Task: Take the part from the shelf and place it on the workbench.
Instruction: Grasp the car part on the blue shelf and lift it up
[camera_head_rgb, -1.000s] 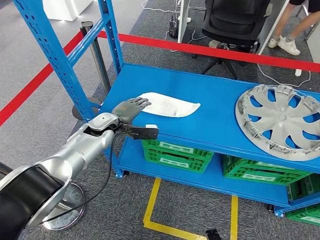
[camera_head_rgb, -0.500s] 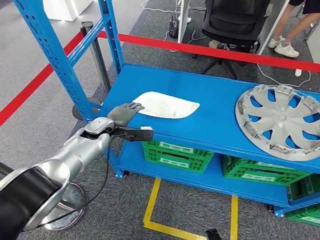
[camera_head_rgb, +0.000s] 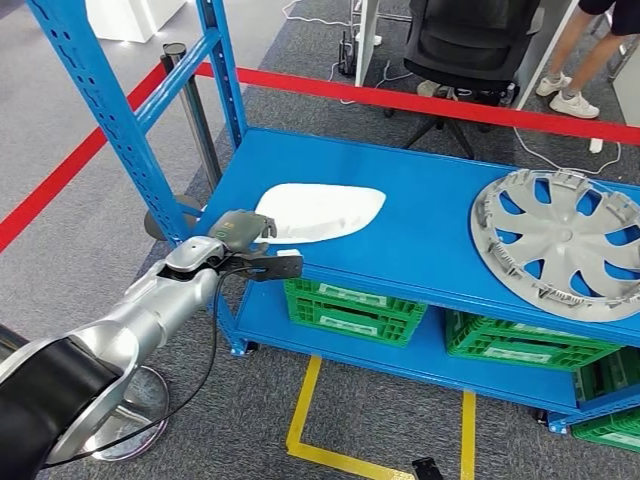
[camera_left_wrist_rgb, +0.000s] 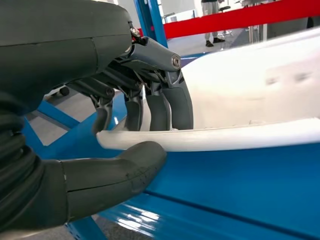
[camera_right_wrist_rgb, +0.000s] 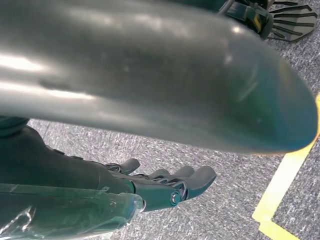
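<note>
The part is a flat white oval panel (camera_head_rgb: 317, 212) lying on the left half of the blue shelf (camera_head_rgb: 423, 240). My left hand (camera_head_rgb: 238, 230) grips its near left end at the shelf's front corner. In the left wrist view the dark fingers (camera_left_wrist_rgb: 170, 107) curl over the panel's rim (camera_left_wrist_rgb: 226, 139) and the thumb (camera_left_wrist_rgb: 113, 175) presses from below. That end looks slightly raised off the shelf. My right hand (camera_right_wrist_rgb: 166, 185) hangs over the grey carpet with its fingers stretched out and nothing in it.
A silver hubcap (camera_head_rgb: 562, 240) lies on the shelf's right side. Green crates (camera_head_rgb: 351, 305) sit on the lower level. A blue upright (camera_head_rgb: 113, 120) rises just left of my arm. Red barrier tape (camera_head_rgb: 423, 100), an office chair (camera_head_rgb: 468, 50) and a person's feet (camera_head_rgb: 577, 90) are beyond.
My left hand has drawn back toward the shelf's front left corner and closed on the panel's end. The panel has slid left with it and changed its tilt.
</note>
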